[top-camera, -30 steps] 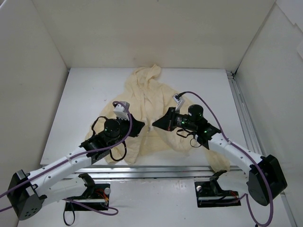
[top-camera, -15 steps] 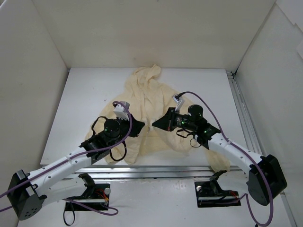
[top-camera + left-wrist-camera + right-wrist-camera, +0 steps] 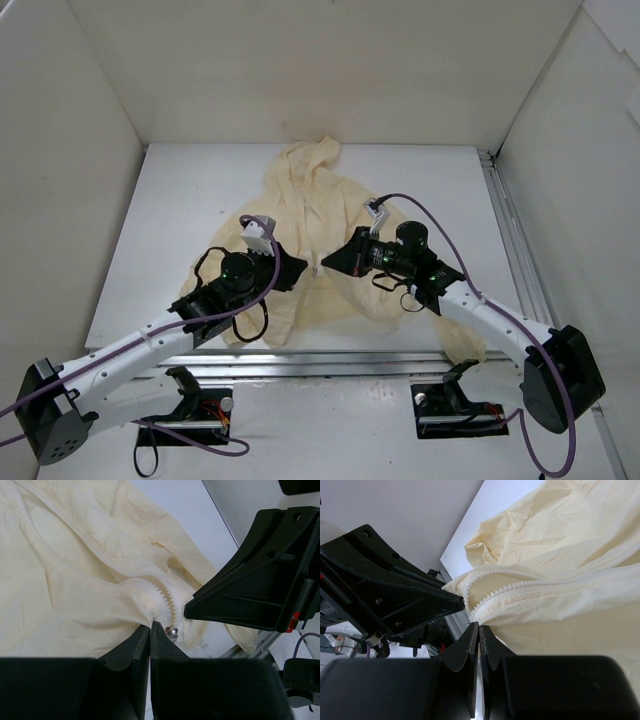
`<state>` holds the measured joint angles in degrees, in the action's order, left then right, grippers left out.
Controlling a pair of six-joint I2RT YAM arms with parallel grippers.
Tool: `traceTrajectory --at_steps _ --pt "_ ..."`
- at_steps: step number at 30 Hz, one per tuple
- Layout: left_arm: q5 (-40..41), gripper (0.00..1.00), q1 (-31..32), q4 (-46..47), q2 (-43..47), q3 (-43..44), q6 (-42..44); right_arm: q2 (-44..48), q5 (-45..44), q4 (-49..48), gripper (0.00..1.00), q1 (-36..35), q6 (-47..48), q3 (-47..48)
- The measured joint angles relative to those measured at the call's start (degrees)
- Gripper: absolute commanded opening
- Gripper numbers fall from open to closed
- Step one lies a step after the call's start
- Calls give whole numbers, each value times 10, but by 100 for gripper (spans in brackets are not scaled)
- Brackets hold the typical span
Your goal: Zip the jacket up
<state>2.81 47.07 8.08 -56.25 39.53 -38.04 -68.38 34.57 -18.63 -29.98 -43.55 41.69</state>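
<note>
Top view first: the jacket (image 3: 310, 210) is lying spread out in the middle of the white worktop (image 3: 160, 230), hood (image 3: 318, 155) pointing to the far side, bottom hem at the near edge. One sleeve (image 3: 462, 338) trails off toward the near right. Both arms reach in over the lower front of it, and the left hand (image 3: 297, 268) and right hand (image 3: 326, 262) sit tip to tip, just beside each other at the bottom of the opening.

Left wrist cam: the left hand (image 3: 150, 626) is clamped all the way closed, pinching a bit of cream fabric right where the zipper teeth (image 3: 166, 596) run out. The little metal pull (image 3: 172, 632) sits just to the right of the fingertips. The black body of the right hand (image 3: 260, 580) fills the right side, very close in. The zipper looks open higher up, with the teeth splitting off to the far left.

Right wrist cam: the right hand (image 3: 478, 626) is also fully closed, with a fold of the jacket (image 3: 560, 545) caught at its tips, just below the two rows of zipper teeth (image 3: 520, 577). The left hand (image 3: 385, 595) is the black block on the left, gripping the cloth at its tips.
</note>
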Motion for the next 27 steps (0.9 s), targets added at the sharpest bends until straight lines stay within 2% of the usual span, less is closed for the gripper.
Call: traceTrajectory --at_steps 27 --pt "5 0 6 0 -3 0 -3 -2 -5 -3 0 0 0 0"
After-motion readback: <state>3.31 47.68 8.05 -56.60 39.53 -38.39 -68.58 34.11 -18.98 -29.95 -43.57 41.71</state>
